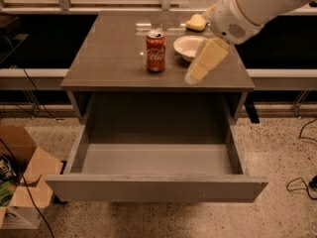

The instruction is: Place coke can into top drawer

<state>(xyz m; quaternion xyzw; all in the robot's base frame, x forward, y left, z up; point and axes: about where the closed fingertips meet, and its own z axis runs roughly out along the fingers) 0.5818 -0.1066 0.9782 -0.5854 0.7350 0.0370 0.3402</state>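
The arm (257, 4) comes in from the top right, and the edge cuts it off there. Its gripper (194, 73) hangs over the right front part of the counter (114, 58); its tip is not clear to me. It covers the right rim of the bowl (187, 46). The arm hides part of the sponge (195, 22) at the back right corner. Under the counter, the back of the drawer (156, 187) is lost in shadow. The box (20, 182) is cut by the left edge, and the cable (299, 182) by the right.
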